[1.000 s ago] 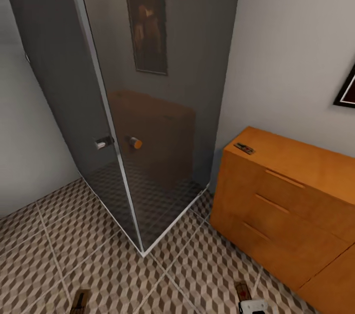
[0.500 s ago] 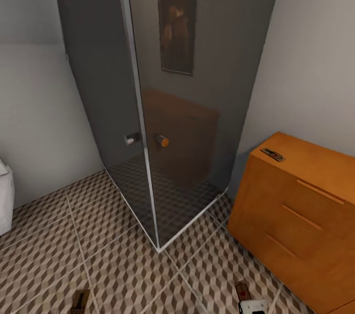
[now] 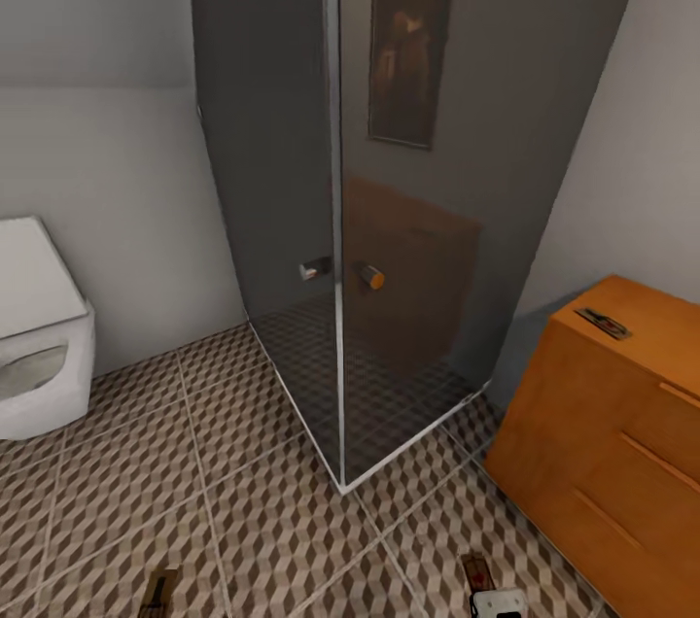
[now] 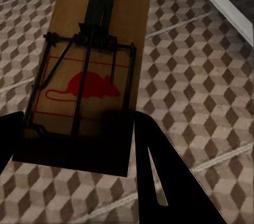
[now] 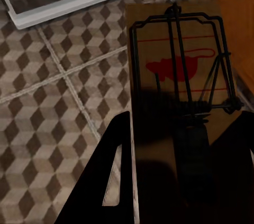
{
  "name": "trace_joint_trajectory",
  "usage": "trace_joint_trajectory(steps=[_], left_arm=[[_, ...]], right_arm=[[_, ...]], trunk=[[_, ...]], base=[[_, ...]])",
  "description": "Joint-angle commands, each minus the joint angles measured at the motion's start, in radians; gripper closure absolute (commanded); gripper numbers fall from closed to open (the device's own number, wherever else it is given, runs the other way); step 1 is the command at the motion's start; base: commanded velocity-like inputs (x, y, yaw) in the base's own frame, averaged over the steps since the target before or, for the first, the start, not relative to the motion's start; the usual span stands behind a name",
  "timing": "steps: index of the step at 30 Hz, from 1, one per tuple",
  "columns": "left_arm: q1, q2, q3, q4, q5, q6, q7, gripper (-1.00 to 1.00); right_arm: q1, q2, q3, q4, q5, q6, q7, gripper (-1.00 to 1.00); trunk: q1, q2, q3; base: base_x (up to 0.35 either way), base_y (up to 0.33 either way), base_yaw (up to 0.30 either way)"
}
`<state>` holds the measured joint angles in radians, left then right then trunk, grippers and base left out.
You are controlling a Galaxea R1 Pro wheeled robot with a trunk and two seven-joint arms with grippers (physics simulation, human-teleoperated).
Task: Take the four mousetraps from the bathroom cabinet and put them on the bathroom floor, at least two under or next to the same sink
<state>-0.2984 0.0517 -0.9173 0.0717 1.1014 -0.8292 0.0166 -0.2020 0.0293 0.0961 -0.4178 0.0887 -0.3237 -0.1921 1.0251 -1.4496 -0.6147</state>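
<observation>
1. Toilet, white, is sitting at the far left of the head view against the grey wall, its bowl hanging over the floor with the cube-pattern tiles.
2. Left gripper is holding a mousetrap; in the left wrist view the dark fingers are closing on the near end of the board, one at each side, and the board is hanging above the tiles with its wire frame and red mouse print facing the camera. In the head view the tip of this trap is showing at the bottom edge, left of centre.
3. Shower, a tall dark glass enclosure, is standing in the middle of the head view, with a white sill along its base and a round knob on the door; a framed picture is showing in the glass.
4. Right gripper is gripping a second mousetrap; its fingers are pressing on the board's near end from both sides, above the tiles, with the shower sill beyond. In the head view this trap is poking up at the bottom edge, right of centre.
5. Cabinet, orange-brown with slot handles, is standing at the right beside the shower.
6. Third mousetrap is lying flat on the cabinet top, near its left corner.
</observation>
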Motion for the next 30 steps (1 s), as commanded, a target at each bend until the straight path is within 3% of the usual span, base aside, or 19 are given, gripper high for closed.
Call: trace_joint_trajectory(steps=[1,30], left_arm=[[-0.001,0.0,-0.008,0.002,0.0,-0.002,0.006,1.0],[-0.001,-0.001,-0.008,0.002,0.0,-0.002,0.006,1.0]], right_arm=[[0.0,0.0,0.004,0.001,0.008,0.0,-0.008,1.0],[0.0,0.0,0.005,0.001,0.008,0.0,-0.007,1.0]], trunk=[[0.0,0.0,-0.001],[0.0,0.0,-0.001]], base=[[0.0,0.0,0.288],[0.0,0.0,0.288]])
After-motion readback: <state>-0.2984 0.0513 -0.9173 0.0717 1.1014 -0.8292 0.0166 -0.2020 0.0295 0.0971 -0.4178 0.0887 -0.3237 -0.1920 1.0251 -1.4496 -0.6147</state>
